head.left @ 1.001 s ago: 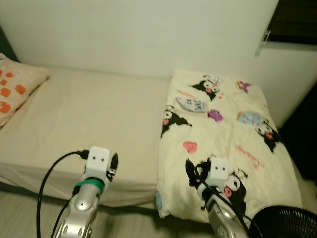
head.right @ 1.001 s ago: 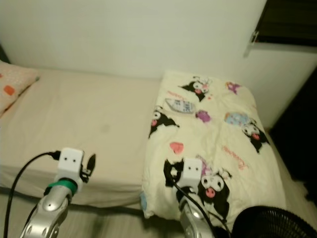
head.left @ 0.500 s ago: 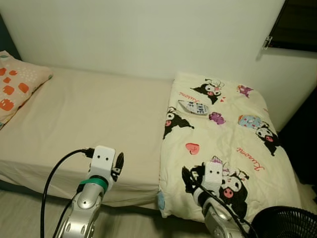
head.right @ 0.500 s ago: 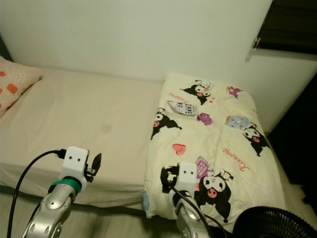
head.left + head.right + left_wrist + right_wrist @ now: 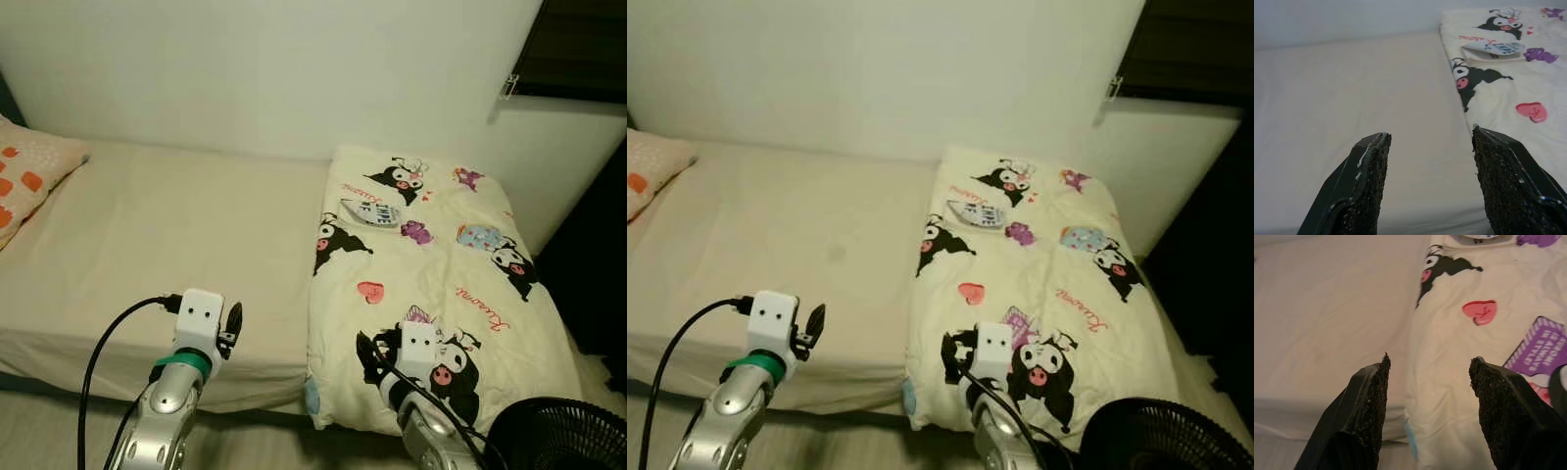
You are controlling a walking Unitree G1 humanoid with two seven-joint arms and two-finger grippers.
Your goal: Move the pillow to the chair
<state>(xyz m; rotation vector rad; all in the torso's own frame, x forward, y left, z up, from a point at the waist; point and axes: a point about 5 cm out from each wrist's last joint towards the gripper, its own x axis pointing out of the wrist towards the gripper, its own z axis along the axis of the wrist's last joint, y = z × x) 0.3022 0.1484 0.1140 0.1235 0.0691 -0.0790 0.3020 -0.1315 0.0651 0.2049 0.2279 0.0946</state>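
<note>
Left gripper [image 5: 1427, 161]: jaws spread, empty, raised over the near edge of the bed.
Right gripper [image 5: 1427, 387]: jaws spread, empty, over the quilt's near left edge.
Cream cartoon-print quilt [image 5: 441, 284]: spread on the bed's right part.
Beige-sheeted bed [image 5: 167, 235]: along the white wall.
Peach pillow with orange patches [image 5: 24, 181]: far left on the bed, well apart from both grippers.
Black fan [image 5: 563, 436]: on the floor, lower right.

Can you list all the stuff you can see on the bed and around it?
pillow: one, pale with orange patches, at the bed's far left end
bed: one, cream sheet, against the white wall
quilt: one, cream with black cartoon figures and pink hearts, folded on the bed's right part
fan: one, black, on the floor at lower right
left gripper: one, black fingers open, above the bed's near edge
right gripper: one, black fingers open, above the quilt's near left edge
</note>
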